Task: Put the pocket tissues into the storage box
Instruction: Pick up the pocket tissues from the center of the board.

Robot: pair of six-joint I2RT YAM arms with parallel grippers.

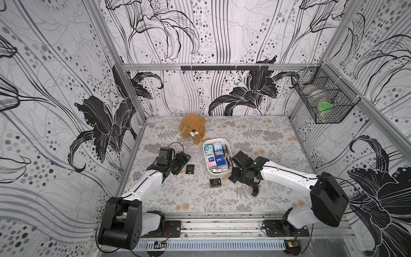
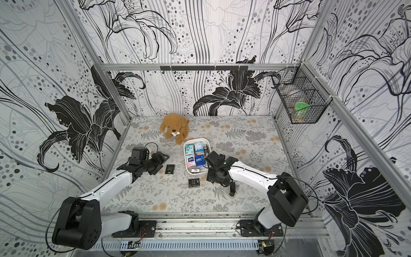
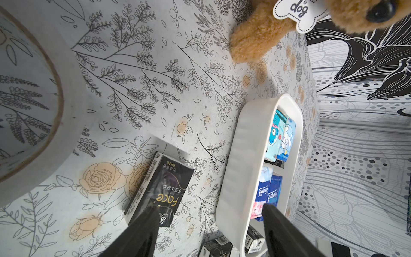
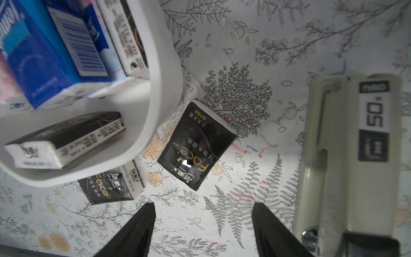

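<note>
Beside the storage box [image 1: 214, 139], your left tool [image 3: 210, 209] gapes wide by one black Face packet [image 1: 190, 168], your right tool [image 4: 204, 205] likewise by another packet [image 1: 215, 183].

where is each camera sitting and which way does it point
Top views: stereo head high above the arms' base side, looking down toward the back wall; both show the table, left arm and right arm.
Left wrist: on the left arm, looking past the open left gripper at a black packet and the storage box.
Right wrist: on the right arm, looking down past the open right gripper at a second black packet and the stapler.
Shared: every view shows the storage box.
</note>
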